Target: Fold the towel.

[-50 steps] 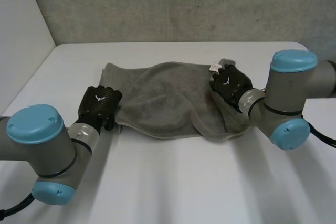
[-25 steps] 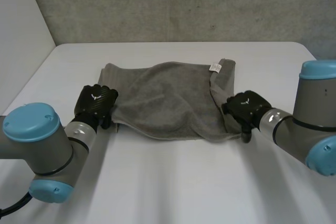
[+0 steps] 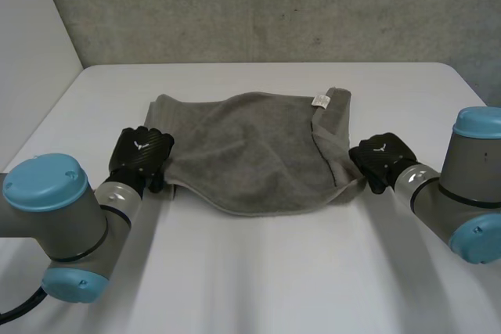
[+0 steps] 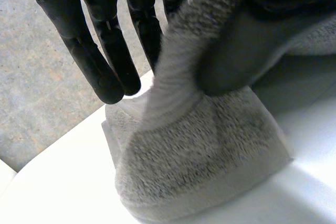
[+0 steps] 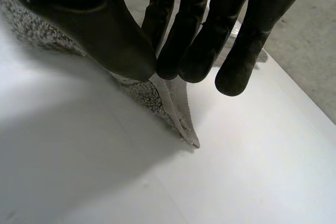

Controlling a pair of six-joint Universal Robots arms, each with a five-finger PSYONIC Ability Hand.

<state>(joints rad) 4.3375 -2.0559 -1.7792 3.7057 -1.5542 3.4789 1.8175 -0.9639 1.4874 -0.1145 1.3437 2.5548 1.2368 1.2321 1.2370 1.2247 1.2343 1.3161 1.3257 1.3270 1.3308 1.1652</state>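
Note:
A grey towel (image 3: 250, 146) lies crumpled across the middle of the white table (image 3: 258, 271), with a white label (image 3: 320, 100) near its far right corner. My left hand (image 3: 141, 156) sits at the towel's near left corner. In the left wrist view the towel (image 4: 199, 156) rises between the thumb (image 4: 247, 40) and the straight fingers (image 4: 100, 61), pinched there. My right hand (image 3: 381, 159) is at the near right corner. Its thumb (image 5: 105, 30) and fingers (image 5: 194, 35) meet on the towel's hem (image 5: 176, 106).
A grey wall (image 3: 258, 5) stands behind the table's far edge, and a pale wall (image 3: 31, 52) runs along the left side. Bare table surface lies in front of the towel and beside both hands.
My right hand left the top of the towel's right part, moved out to the near right corner and closed on the hem. That corner now stretches rightward. The left hand barely moved.

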